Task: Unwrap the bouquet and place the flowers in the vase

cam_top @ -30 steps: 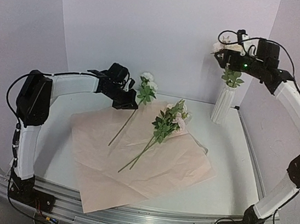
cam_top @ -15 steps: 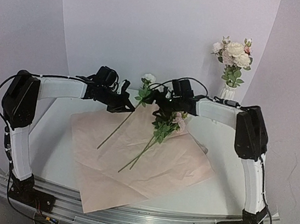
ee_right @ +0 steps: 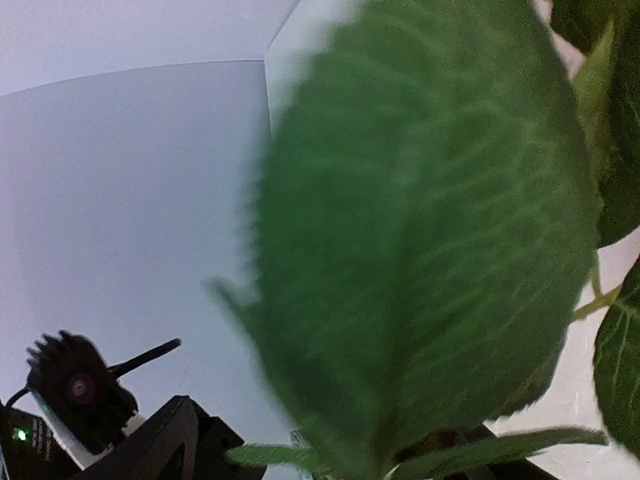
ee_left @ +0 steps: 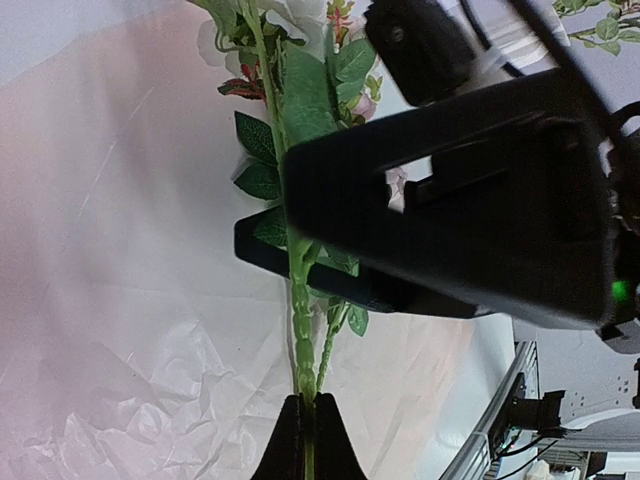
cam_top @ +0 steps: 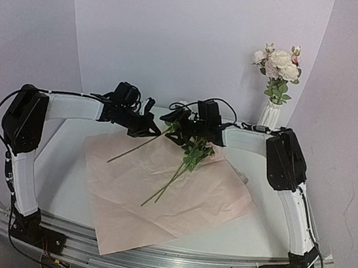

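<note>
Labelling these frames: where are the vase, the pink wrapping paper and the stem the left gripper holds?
vase (cam_top: 270, 116), top view, ribbed body.
wrapping paper (cam_top: 182, 207), top view, bare near part.
stem (ee_left: 304, 345), left wrist view, its bare lower stretch.

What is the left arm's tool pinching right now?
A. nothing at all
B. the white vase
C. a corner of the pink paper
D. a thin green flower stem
D: the left wrist view shows the left tool closed on a green flower stem, right between its tips.
</note>
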### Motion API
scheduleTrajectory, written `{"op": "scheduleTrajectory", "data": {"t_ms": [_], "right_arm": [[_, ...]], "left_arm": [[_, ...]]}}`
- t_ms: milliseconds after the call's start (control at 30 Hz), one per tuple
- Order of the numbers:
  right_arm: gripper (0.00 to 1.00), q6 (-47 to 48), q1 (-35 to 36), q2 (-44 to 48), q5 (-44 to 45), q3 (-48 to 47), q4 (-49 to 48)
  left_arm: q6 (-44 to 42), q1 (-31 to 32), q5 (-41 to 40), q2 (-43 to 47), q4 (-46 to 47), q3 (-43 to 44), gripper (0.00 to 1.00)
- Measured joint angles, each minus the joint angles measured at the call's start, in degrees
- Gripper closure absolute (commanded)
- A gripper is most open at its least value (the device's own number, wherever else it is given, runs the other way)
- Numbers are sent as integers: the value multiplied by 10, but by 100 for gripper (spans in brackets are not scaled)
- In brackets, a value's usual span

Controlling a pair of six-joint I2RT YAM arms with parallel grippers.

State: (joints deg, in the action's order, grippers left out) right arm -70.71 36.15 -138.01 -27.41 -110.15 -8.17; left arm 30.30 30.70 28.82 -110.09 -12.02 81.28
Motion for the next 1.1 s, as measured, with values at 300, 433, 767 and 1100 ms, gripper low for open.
{"op": "scheduleTrajectory", "data": {"t_ms": [300,433,767,1100], "right_arm": [[100,-51,2,-53,3,2,-29],[100,-1,-1,-41,20,2,-23],[100,401,-8,168,106,1,55],[100,819,-134,335,235,-151,98]], "left_arm": [[0,2,8,-6,1,0,57],[-33,1,16,-3,-1,0,1],[-168,-3,40,190,101,-71,0],[-216,-3,39,242,177,-133,0]]}}
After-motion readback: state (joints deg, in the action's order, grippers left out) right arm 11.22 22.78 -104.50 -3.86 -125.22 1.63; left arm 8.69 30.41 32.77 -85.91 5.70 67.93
